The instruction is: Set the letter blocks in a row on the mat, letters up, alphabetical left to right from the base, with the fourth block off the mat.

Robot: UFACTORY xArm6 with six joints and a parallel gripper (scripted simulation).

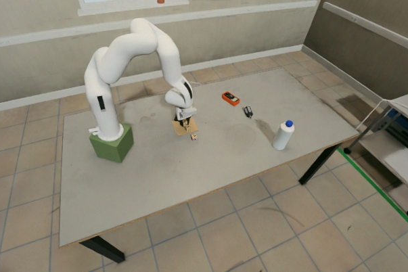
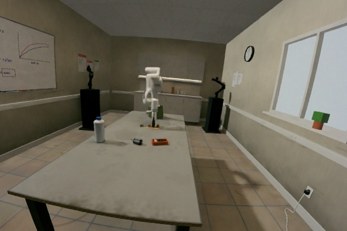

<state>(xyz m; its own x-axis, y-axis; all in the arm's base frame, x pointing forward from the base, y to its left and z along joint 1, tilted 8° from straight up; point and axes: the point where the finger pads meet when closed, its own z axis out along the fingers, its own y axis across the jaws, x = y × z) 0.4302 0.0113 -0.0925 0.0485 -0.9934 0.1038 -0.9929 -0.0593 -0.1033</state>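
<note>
A small tan mat [image 1: 183,128] lies on the table in front of the arm's base; it also shows in the exterior view [image 2: 151,126]. My gripper [image 1: 185,123] is low over the mat, shut on a small wooden block whose top I cannot read. At least one more wooden block [image 1: 187,128] sits on the mat close to the fingers. Another block [image 1: 193,137] lies on the table just off the mat's near corner. The blocks are too small to read any letters. In the exterior view the gripper [image 2: 153,124] stands upright over the mat.
An orange handheld meter [image 1: 231,98], a small black object [image 1: 247,111] and a white bottle with a blue cap [image 1: 283,135] stand to the right of the mat. The arm's green base block [image 1: 111,143] is to the left.
</note>
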